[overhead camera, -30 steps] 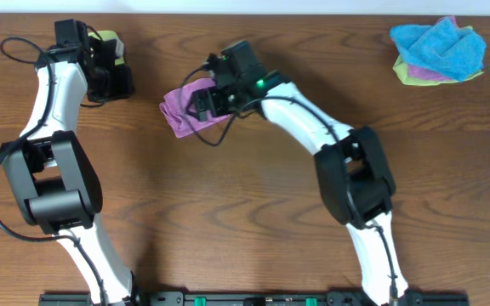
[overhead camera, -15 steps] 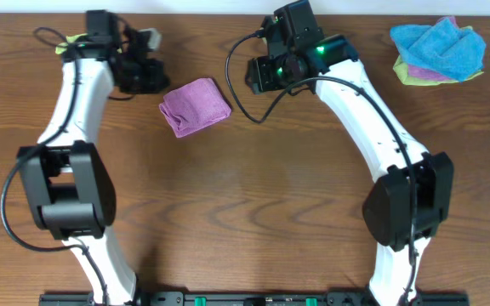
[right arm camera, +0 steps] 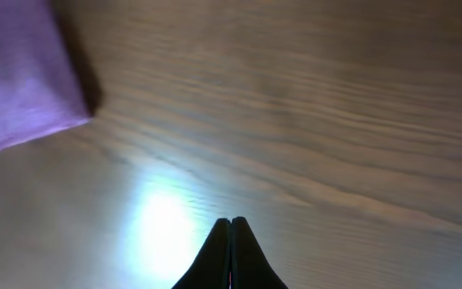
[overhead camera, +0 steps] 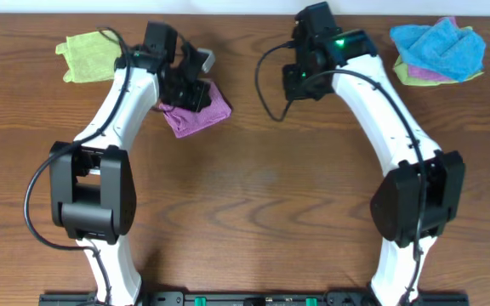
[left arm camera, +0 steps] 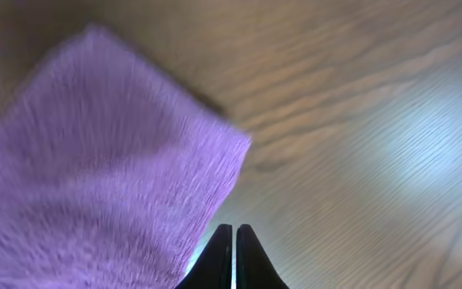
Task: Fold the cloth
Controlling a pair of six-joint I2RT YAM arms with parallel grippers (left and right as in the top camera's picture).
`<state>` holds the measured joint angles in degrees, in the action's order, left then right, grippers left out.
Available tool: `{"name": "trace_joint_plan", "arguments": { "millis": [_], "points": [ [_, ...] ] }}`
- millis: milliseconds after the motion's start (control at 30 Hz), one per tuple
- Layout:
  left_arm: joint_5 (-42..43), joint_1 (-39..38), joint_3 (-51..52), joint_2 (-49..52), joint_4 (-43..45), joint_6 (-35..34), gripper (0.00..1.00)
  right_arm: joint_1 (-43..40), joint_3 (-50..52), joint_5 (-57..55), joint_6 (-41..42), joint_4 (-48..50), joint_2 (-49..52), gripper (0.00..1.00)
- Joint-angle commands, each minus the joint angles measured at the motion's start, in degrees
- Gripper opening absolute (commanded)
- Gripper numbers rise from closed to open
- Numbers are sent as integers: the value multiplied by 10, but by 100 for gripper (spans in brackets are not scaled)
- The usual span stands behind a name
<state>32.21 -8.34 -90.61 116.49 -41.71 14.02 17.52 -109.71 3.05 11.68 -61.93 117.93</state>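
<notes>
Black-fingered and pinched shut on nothing, the left gripper (left arm camera: 233,234) is hovering at the edge of the folded mauve cloth (overhead camera: 207,117), which is lying on the wooden table (overhead camera: 253,187). The right gripper (right arm camera: 231,229), likewise closed and empty, is hanging over bare wood nearby. A lime-green cloth (overhead camera: 88,59) is sitting far left.

You have nothing to read here: no text, label, brand, number or sign is legible in any view. The cloth (overhead camera: 204,116) shows only plain mauve pile, and the table (overhead camera: 262,183) beside it shows only wood grain.
</notes>
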Motion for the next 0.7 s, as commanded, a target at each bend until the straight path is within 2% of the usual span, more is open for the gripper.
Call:
{"name": "trace_joint_plan", "arguments": {
  "millis": [0,167,400,533,667],
  "points": [
    [28,8,49,-5,23,12,6,-35,-3,-7,-21,-2,-12,2],
    [29,9,101,-5,84,10,6,-73,-3,55,-74,-6,-22,2],
    [18,17,150,-3,186,10,6,-84,-3,58,-90,-27,-29,2],
    [49,19,143,-3,205,9,6,-84,-3,58,-90,-28,-29,2],
    [44,21,144,-2,217,10,6,-84,-3,58,-90,-31,-29,2]
  ]
}}
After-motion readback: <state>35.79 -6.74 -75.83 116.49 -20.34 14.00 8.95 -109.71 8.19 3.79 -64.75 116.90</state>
